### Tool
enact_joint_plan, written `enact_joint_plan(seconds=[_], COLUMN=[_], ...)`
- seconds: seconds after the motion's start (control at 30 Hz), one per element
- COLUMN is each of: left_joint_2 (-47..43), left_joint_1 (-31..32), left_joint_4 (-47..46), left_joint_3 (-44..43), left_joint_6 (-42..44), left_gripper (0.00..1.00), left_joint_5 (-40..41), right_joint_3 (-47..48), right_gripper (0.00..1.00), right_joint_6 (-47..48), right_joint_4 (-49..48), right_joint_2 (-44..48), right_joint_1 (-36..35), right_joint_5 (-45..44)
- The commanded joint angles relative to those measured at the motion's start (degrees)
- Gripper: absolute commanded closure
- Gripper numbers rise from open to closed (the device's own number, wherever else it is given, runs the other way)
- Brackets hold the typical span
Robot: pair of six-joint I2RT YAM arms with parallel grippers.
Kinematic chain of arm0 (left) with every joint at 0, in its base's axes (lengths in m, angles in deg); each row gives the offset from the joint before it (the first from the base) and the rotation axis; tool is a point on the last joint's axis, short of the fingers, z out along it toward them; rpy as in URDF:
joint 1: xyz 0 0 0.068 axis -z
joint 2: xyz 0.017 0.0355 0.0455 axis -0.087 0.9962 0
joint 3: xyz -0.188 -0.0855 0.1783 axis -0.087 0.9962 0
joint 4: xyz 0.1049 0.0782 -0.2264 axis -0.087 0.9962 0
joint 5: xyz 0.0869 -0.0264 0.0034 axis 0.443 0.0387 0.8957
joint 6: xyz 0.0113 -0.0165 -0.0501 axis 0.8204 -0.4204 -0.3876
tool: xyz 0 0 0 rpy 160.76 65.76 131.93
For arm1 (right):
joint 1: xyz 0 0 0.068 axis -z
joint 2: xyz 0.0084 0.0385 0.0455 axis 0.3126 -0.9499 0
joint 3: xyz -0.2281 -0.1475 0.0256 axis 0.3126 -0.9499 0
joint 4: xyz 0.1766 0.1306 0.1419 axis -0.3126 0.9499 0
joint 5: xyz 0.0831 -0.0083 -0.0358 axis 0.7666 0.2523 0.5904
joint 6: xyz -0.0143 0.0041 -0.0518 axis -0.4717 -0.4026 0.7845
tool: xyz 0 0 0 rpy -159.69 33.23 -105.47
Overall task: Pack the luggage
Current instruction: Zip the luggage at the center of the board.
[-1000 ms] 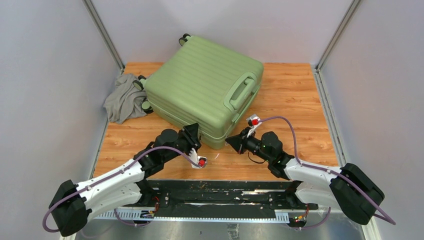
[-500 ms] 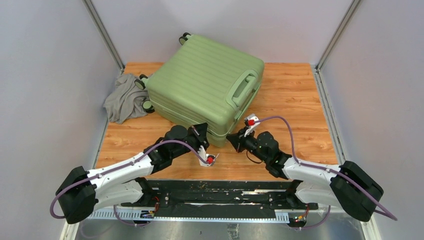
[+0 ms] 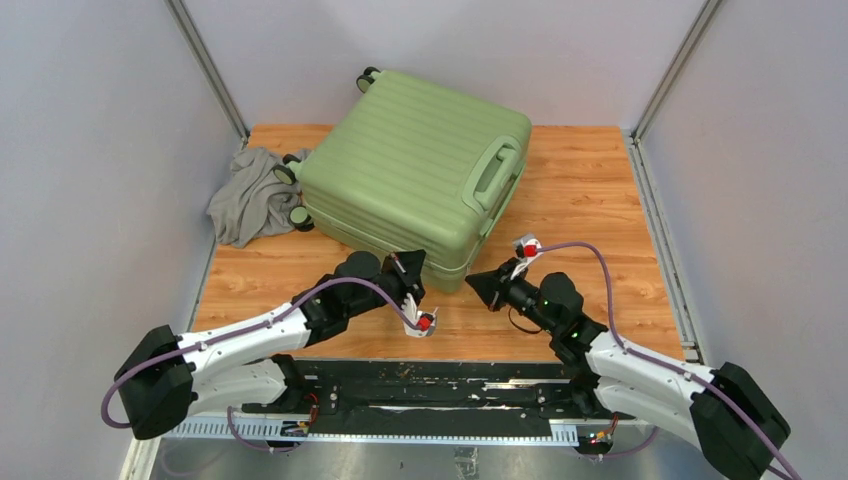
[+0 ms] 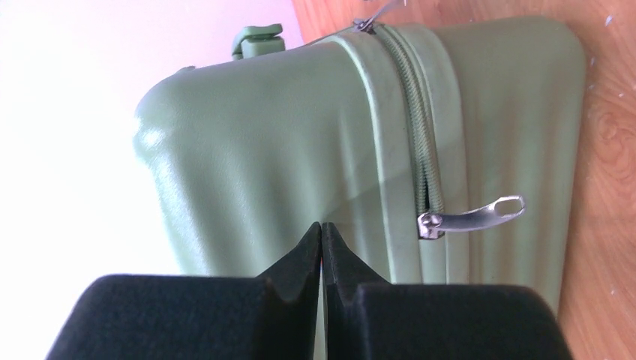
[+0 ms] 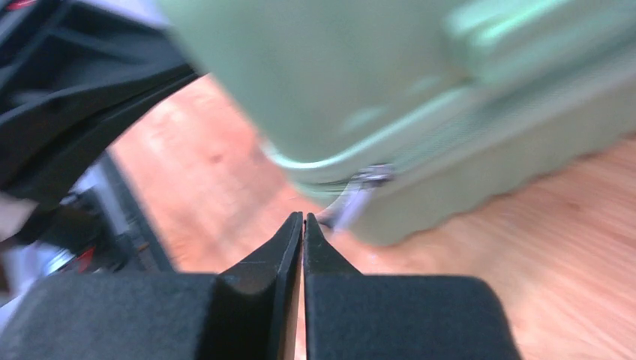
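**Closing in on the zipper at the luggage's near corner**

I am looking at the luggage, lying flat and closed towards the far-left corner of the table, with one corner pointing at the near edge. Both grippers are flanking that corner. The left gripper is pressing its fingers together on nothing, just beside the shell. The zipper pull is sticking out from the seam, off to one side of its tips. The right gripper, likewise pinched together and empty, is pointing almost straight at a blurred pull. I am judging the right arm the better aligned. The seam is running level with the table.
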Motion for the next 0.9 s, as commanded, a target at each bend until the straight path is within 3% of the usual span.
enact_joint_plan(seconds=[0.0, 0.07, 0.1, 0.3, 0.6, 0.87], left_joint_2=[-3.65, -5.06, -5.65, -8.87, -11.55, -10.68], left_joint_1=[-0.81, -0.81, -0.81, -0.81, -0.81, -0.86], left_joint_4=[-5.88, -4.34, -3.63, -1.18, -0.04, -0.17], left_joint_3=[2.81, 3.35, 3.33, 4.15, 8.42, 10.84], left_joint_6=[1.12, 0.77, 0.62, 0.72, 1.72, 1.0], left_gripper=[0.94, 0.95, 0.95, 0.95, 0.96, 0.98], left_joint_5=[0.63, 1.1, 1.52, 1.15, -0.12, -1.28], right_joint_3=[-0.98, -1.17, -1.67, -3.4, 0.05, 5.18], right_gripper=[0.91, 0.64, 0.56, 0.34, 0.24, 0.32], right_joint_6=[-5.06, -5.9, -6.18, -6.14, -2.09, -5.17], right_joint_4=[-1.23, -0.62, -0.52, 2.6, -1.95, -17.16], right_joint_2=[1.65, 0.48, 0.43, 3.8, -4.28, -20.43], right_joint_1=[1.02, 1.33, 1.66, 8.6, 17.99, 19.52], right_joint_5=[20.13, 21.87, 22.28, 23.08, 32.0, 38.9])
